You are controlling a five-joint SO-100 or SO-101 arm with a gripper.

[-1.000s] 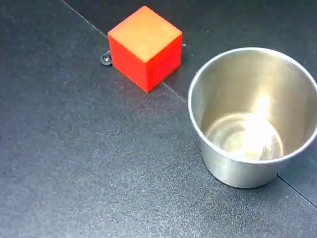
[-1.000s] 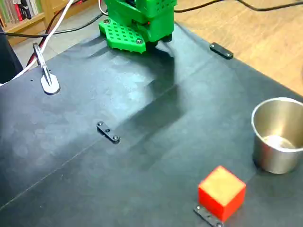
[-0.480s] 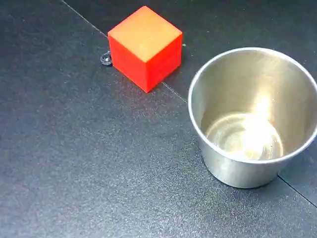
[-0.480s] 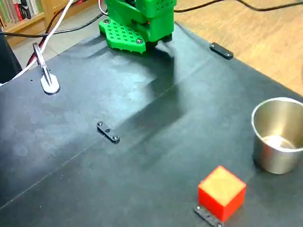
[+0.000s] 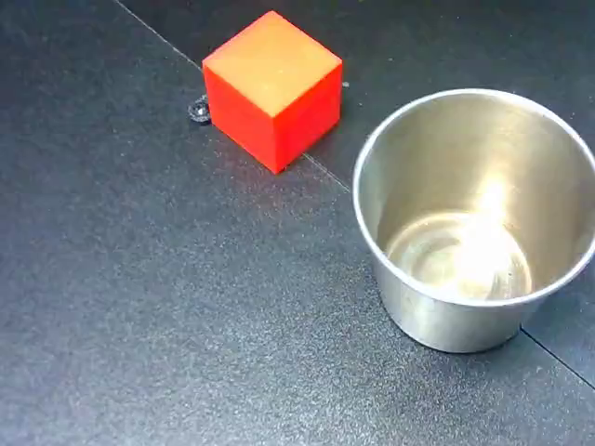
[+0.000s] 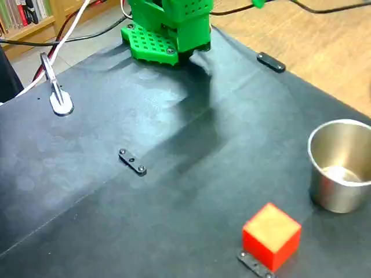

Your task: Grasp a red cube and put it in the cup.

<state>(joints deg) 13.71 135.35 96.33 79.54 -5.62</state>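
At the top of the wide fixed view the green arm base [image 6: 169,26] has shifted a little against half a second ago, and its shadow on the desk [image 6: 116,191] has narrowed — the arm seems to be starting out. The end effector is out of frame, so I cannot tell its state. The cube [image 6: 271,234] sits untouched at lower right, near the empty cup [image 6: 339,165] — the grasp is not begun.
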